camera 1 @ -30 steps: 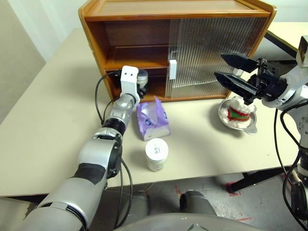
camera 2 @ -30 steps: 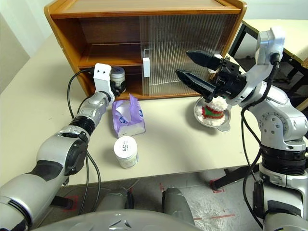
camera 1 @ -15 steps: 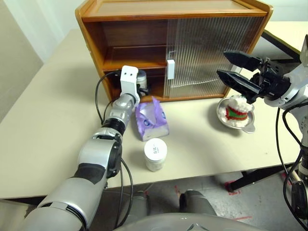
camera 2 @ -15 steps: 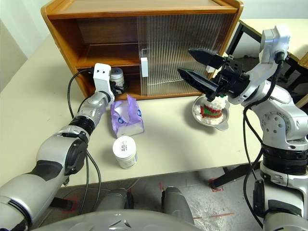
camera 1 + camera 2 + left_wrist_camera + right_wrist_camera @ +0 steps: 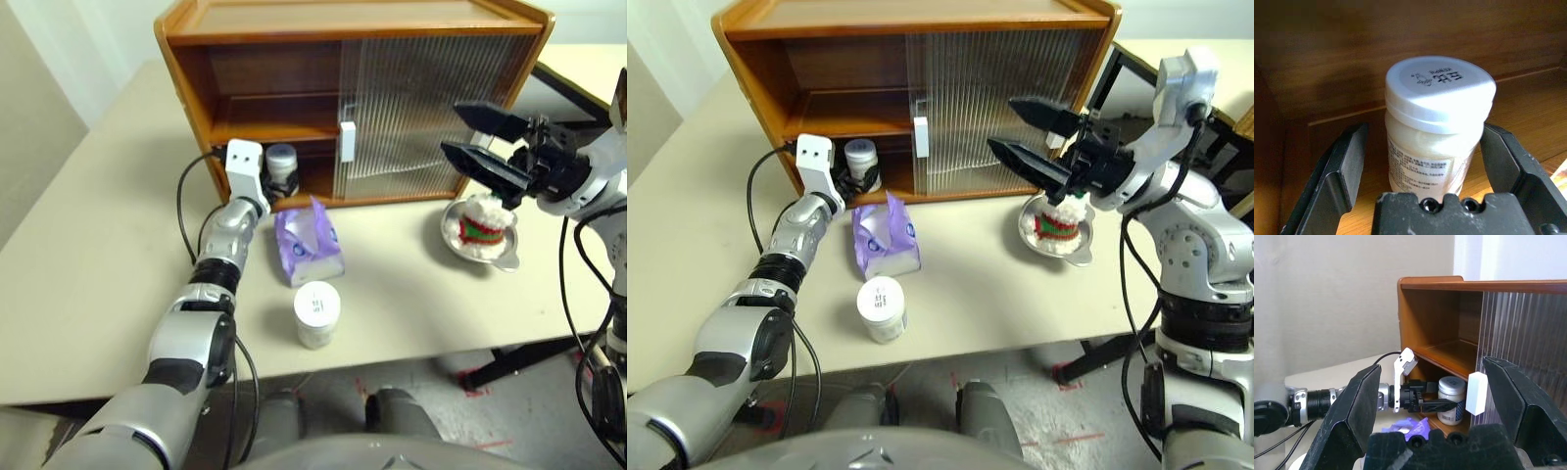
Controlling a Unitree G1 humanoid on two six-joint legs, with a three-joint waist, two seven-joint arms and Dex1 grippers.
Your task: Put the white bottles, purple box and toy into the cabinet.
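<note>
- Pale beige worktop [image 5: 98, 245] is seen carrying everything; a large wooden two-shelf cabinet [image 5: 265, 24] with a ribbed translucent sliding door stands at its back, left half open so things can be put in.
- Lilac-purple soft tissue pack [image 5: 309, 245], white tissue poking from the top slit, lies on the worktop just before the open half, not yet stowed.
- Right tool [image 5: 487, 143] is held wide open and empty, raised above a shiny steel bowl [image 5: 495, 257], probably waiting its turn.
- Left tool [image 5: 1425, 161] is spread wide at the lower shelf; a squat white plastic jar [image 5: 1437, 127] stands upright between its fingers, apart from the left one only, judged released.
- Fluffy white plush toy [image 5: 485, 220] with red-and-green band sits in the bowl.
- Second white jar [image 5: 317, 313] stands upright near the worktop's front edge, still to be stowed.
</note>
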